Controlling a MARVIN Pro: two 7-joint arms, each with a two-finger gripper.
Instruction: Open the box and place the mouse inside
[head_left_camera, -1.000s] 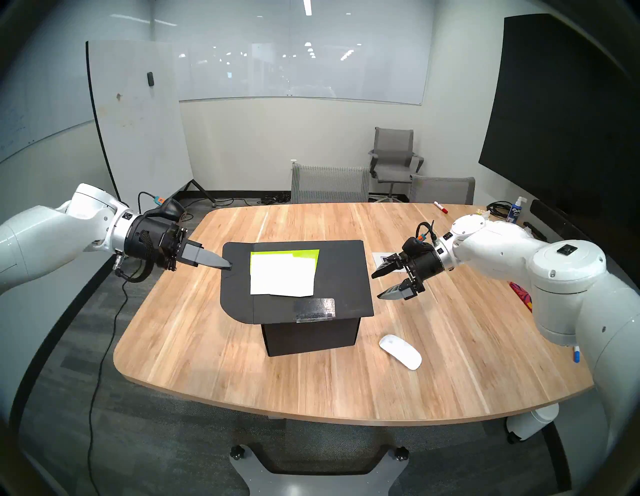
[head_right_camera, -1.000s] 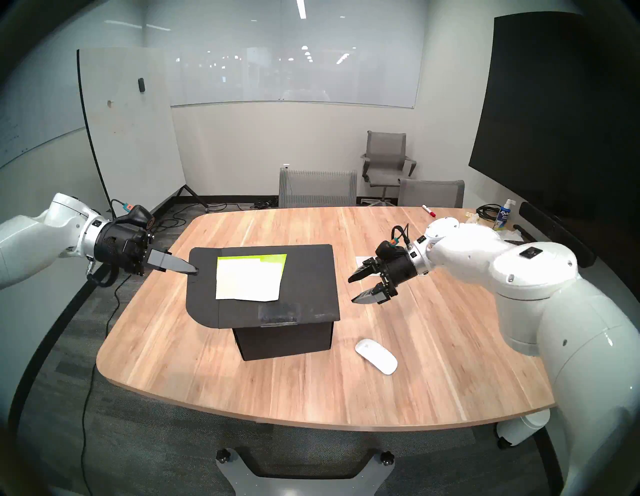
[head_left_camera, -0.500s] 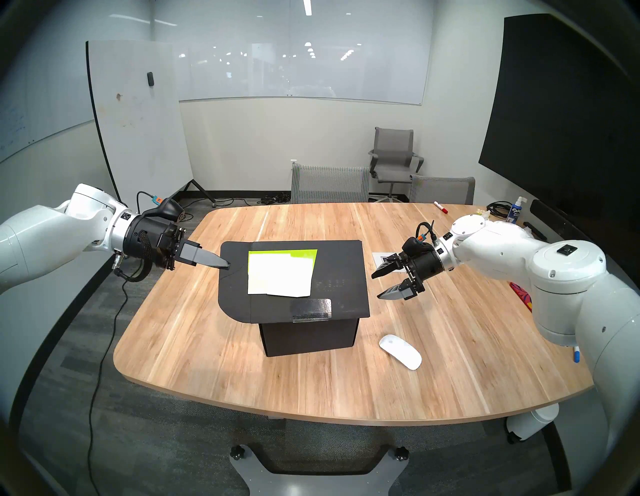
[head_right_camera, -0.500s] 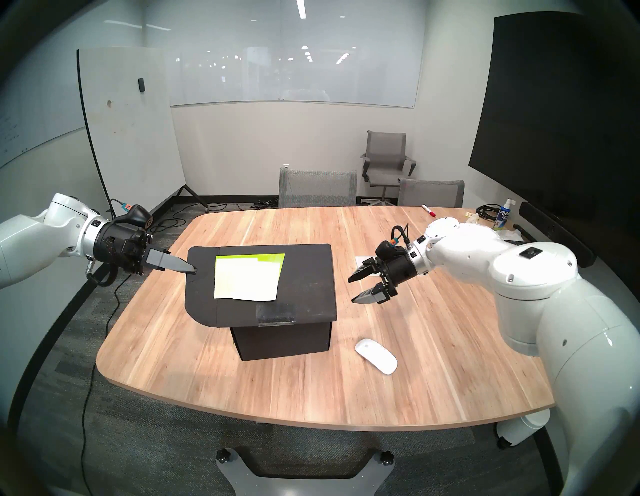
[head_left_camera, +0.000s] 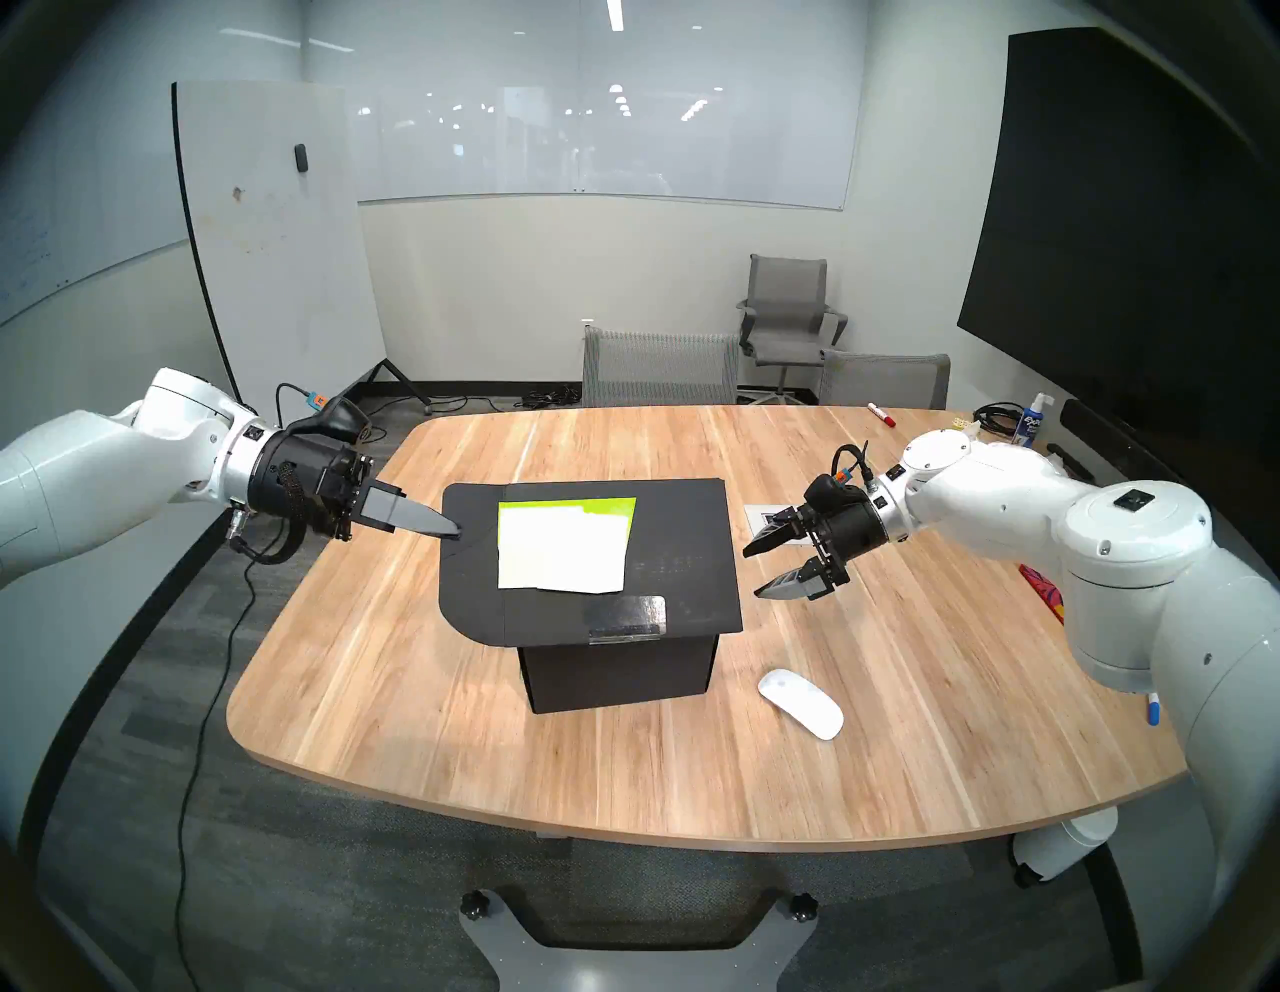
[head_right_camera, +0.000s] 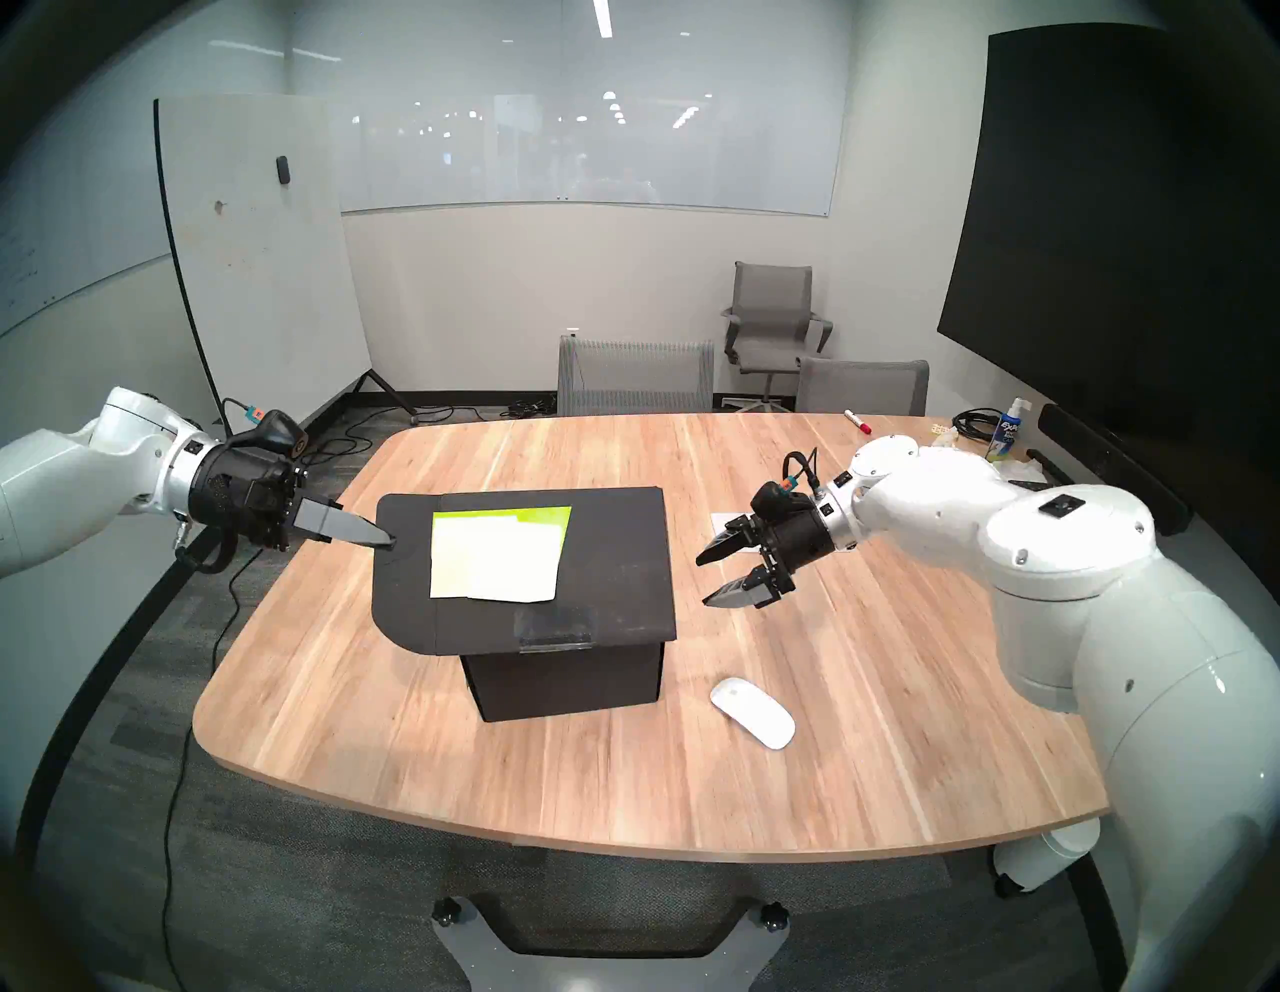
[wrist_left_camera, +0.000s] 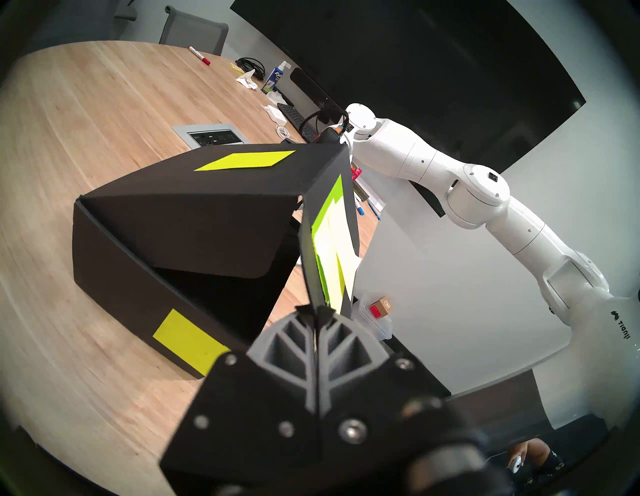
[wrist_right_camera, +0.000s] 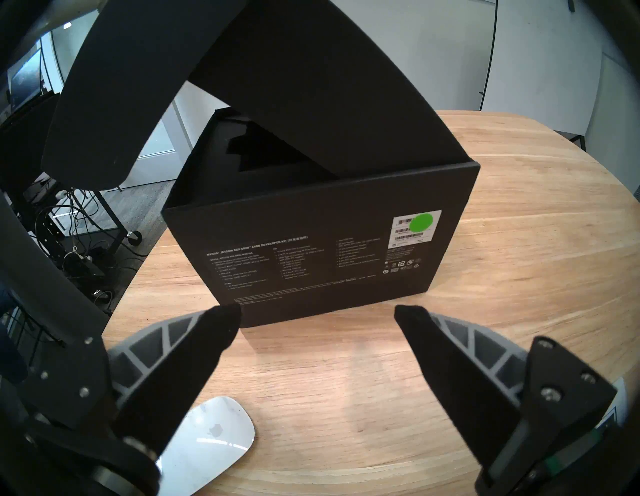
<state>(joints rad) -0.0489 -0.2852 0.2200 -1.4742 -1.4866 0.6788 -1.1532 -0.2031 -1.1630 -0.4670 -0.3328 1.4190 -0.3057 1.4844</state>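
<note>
Still unchanged: left gripper (head_left_camera: 454, 532) clamped on box (head_left_camera: 616, 675) flap; right gripper (head_left_camera: 755, 572) wide, empty.

box (head_left_camera: 616, 675): matte black, lid flap raised, mid-table | mouse (head_left_camera: 800, 704): glossy white, flat beside box

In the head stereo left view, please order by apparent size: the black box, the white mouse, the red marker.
1. The black box, with its raised lid, is by far the largest.
2. The white mouse.
3. The red marker, though its distance from the camera shrinks it.
</note>
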